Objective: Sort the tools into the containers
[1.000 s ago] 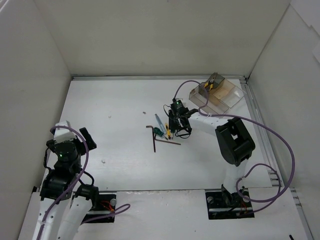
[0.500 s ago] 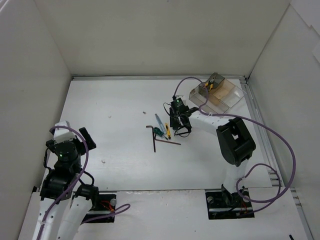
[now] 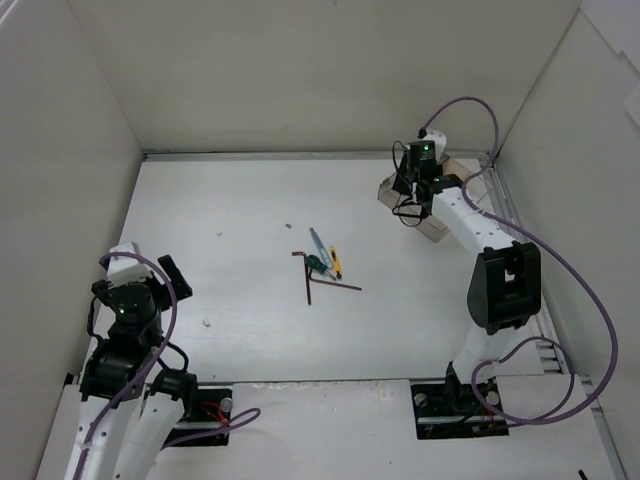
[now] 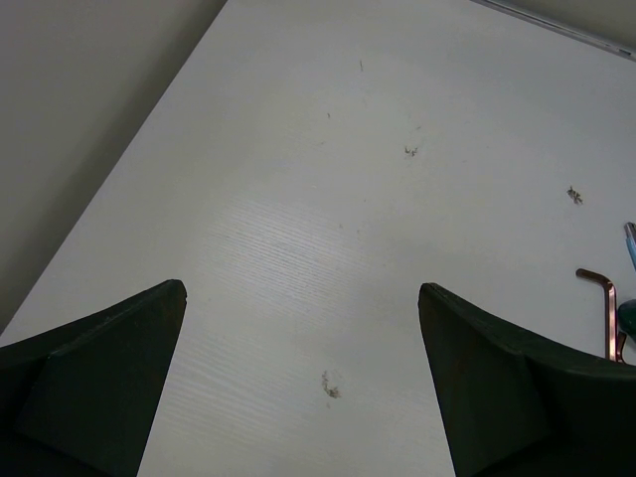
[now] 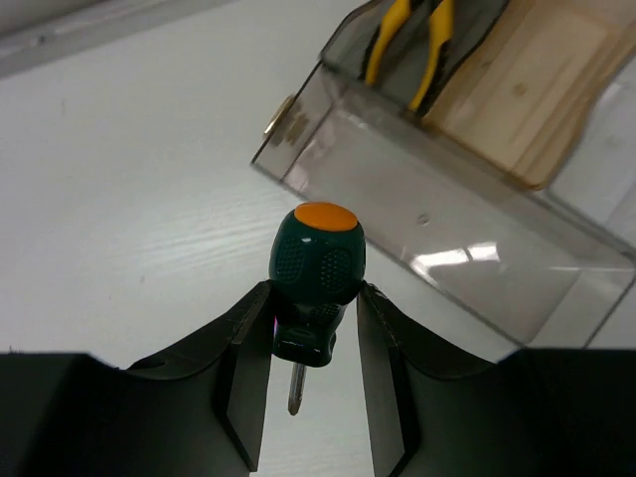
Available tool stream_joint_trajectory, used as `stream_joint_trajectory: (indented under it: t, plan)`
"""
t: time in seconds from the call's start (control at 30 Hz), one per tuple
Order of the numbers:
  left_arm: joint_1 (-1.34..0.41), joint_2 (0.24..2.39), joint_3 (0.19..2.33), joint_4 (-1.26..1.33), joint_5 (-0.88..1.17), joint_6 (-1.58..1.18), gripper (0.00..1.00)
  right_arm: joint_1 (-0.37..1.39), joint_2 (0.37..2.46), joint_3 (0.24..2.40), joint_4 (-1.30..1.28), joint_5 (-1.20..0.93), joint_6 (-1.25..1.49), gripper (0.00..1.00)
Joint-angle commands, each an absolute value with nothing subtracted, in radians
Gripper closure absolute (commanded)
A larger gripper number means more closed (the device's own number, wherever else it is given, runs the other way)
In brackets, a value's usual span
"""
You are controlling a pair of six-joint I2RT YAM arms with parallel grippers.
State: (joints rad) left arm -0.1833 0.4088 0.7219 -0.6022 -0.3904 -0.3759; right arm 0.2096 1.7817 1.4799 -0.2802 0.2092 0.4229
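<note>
My right gripper (image 5: 313, 298) is shut on a stubby green screwdriver (image 5: 318, 260) with an orange cap, held just left of the clear box (image 5: 447, 229). Yellow-handled pliers (image 5: 412, 40) lie in one of its compartments. In the top view the right gripper (image 3: 413, 196) hangs at the box's (image 3: 470, 183) left end. At mid-table lie a light-blue screwdriver (image 3: 317, 241), a green-handled tool (image 3: 320, 263), a small yellow tool (image 3: 336, 262) and two hex keys (image 3: 306, 278). My left gripper (image 4: 301, 289) is open and empty over bare table at the near left (image 3: 170, 275).
White walls close in the table on the left, back and right. A metal rail (image 3: 300, 155) runs along the back edge. In the left wrist view a hex key (image 4: 608, 310) shows at the right edge.
My right gripper has left the tool pile with the green screwdriver and swung back and right to the box. The left arm has not moved.
</note>
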Motion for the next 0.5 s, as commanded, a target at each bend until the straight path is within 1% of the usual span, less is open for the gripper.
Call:
stream_joint_trajectory:
  t: [0.0, 0.17, 0.2, 0.47]
  plan:
    - [-0.187, 0.440, 0.762, -0.565, -0.391, -0.382, 0.00, 0.132, 1.792, 1.595, -0.235, 0.253, 0.437, 1.00]
    - [-0.187, 0.463, 0.762, -0.557, -0.377, -0.371, 0.00, 0.037, 1.900, 1.709, -0.236, 0.253, 0.443, 1.00]
    - [-0.187, 0.463, 0.761, -0.548, -0.367, -0.368, 0.00, -0.004, 1.919, 1.750, -0.236, 0.253, 0.442, 1.00]
    - [-0.187, 0.437, 0.741, -0.502, -0.342, -0.331, 0.00, -0.077, 2.097, 1.893, -0.236, 0.261, 0.469, 1.00]
